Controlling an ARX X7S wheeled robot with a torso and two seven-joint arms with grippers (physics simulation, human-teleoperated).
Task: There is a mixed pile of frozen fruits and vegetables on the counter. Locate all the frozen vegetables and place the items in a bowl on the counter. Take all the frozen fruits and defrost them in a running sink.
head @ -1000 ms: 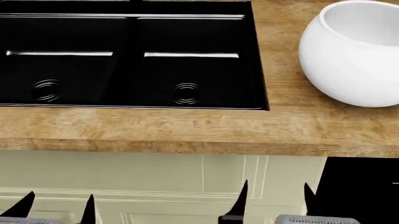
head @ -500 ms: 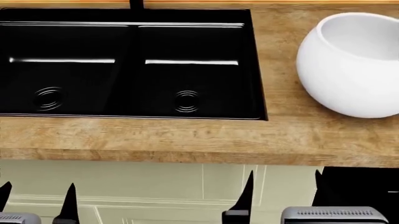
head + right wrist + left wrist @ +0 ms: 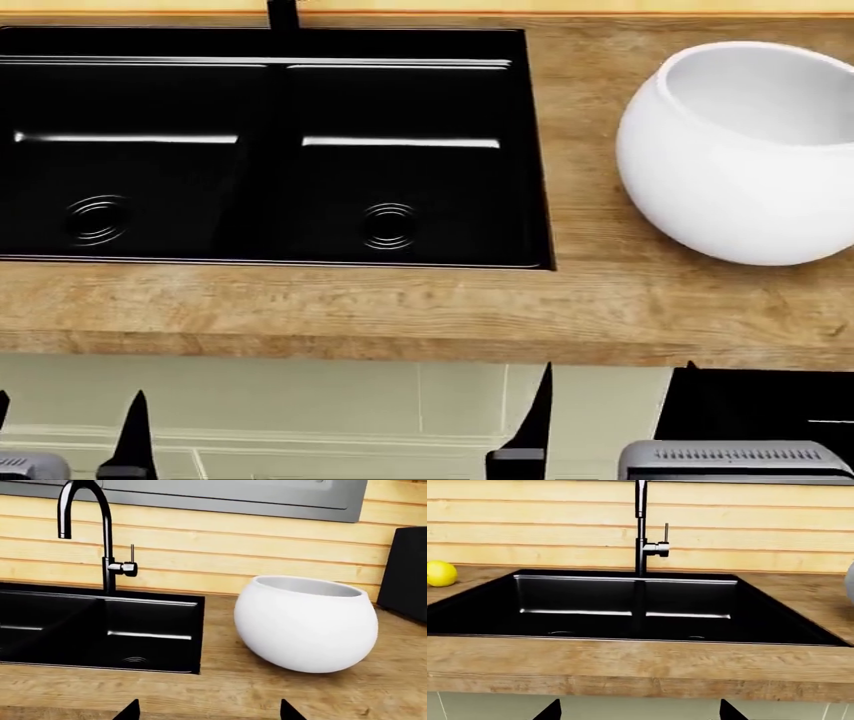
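The black double-basin sink [image 3: 267,150] is set in the wood counter [image 3: 400,300]; it also shows in the left wrist view [image 3: 627,605] and the right wrist view [image 3: 100,625]. The large white bowl [image 3: 741,150] stands on the counter right of the sink and shows in the right wrist view [image 3: 305,622]. A yellow lemon [image 3: 440,573] lies on the counter left of the sink. The avocado, cherry and grapes are out of view. My left gripper [image 3: 67,430] and right gripper [image 3: 614,415] are both open and empty, below the counter's front edge.
The black faucet [image 3: 642,527] stands behind the sink against the plank wall; it also shows in the right wrist view [image 3: 100,535]. Pale cabinet fronts [image 3: 334,410] sit below the counter. A dark appliance [image 3: 405,575] stands right of the bowl.
The head view has shifted: sink and bowl sit lower and slightly further left in the picture. Both grippers' fingertips have drifted, the left ones leftward, the right ones slightly right.
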